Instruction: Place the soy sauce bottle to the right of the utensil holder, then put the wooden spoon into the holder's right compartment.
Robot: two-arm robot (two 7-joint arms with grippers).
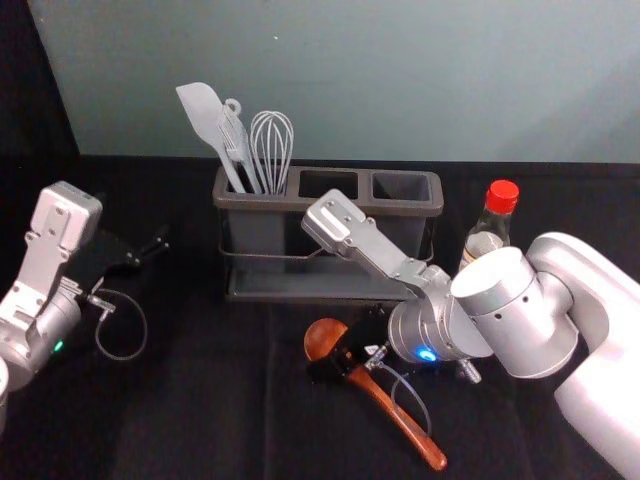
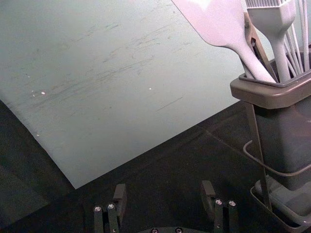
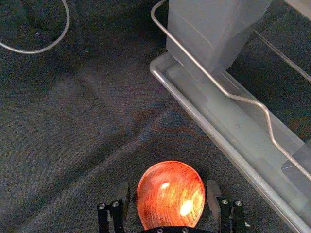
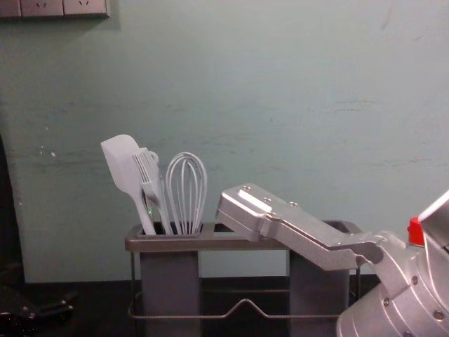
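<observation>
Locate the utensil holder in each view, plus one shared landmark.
Head view: utensil holder central, behind the wooden spoon.
Left wrist view: one end, beyond the left gripper.
Right wrist view: its base tray, beside the spoon's bowl, framed by the open right gripper.
Chest view: its rim low centre, partly behind the right arm.
Shared landmark: its wire rail.
</observation>
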